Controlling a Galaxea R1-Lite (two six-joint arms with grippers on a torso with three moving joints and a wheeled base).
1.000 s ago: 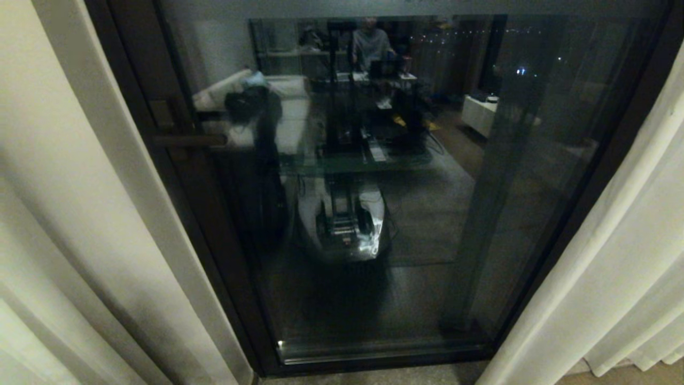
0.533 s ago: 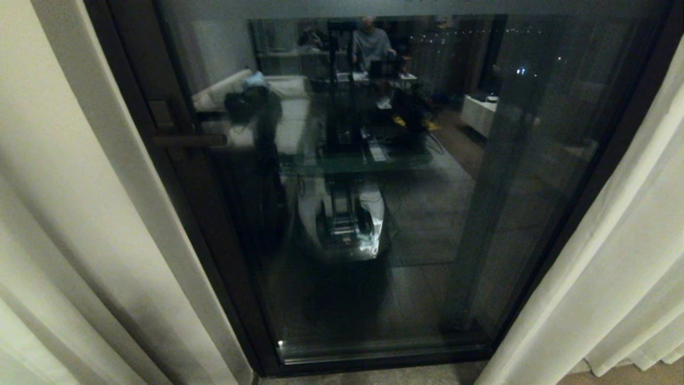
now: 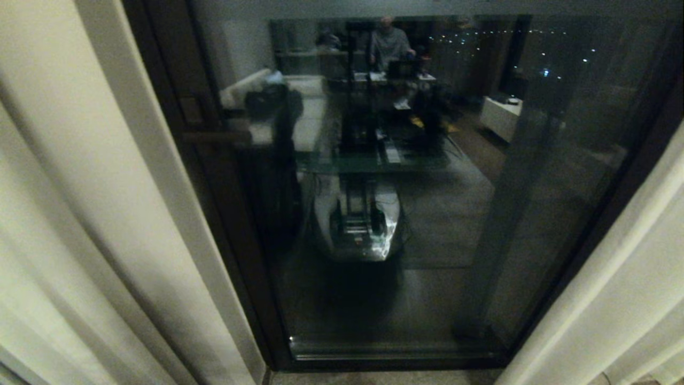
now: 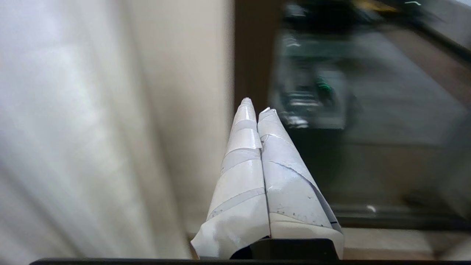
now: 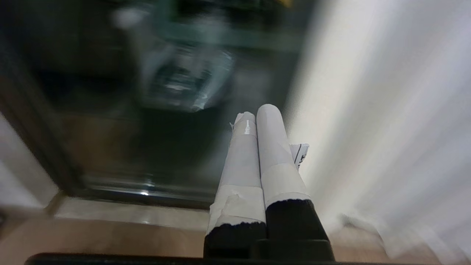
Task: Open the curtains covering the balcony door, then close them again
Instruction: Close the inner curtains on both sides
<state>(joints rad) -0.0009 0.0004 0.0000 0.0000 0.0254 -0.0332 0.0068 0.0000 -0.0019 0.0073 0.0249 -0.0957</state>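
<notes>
Cream curtains [image 3: 80, 214]: drawn apart, one panel at each side of view, hemmed inner edges flanking bare glass.
Balcony door [image 3: 406, 176]: dark-framed pane fully exposed between panels; lever handle [image 3: 216, 136] near left panel's edge.
Left gripper [image 4: 255, 106]: low, beside left panel, taped fingers pressed together, empty.
Right gripper [image 5: 257, 112]: low, beside right panel, fingers together, empty.

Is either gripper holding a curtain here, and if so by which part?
Nothing is held. The left gripper and right gripper both have jaws shut on nothing, each clear of the curtains beside the balcony door.
</notes>
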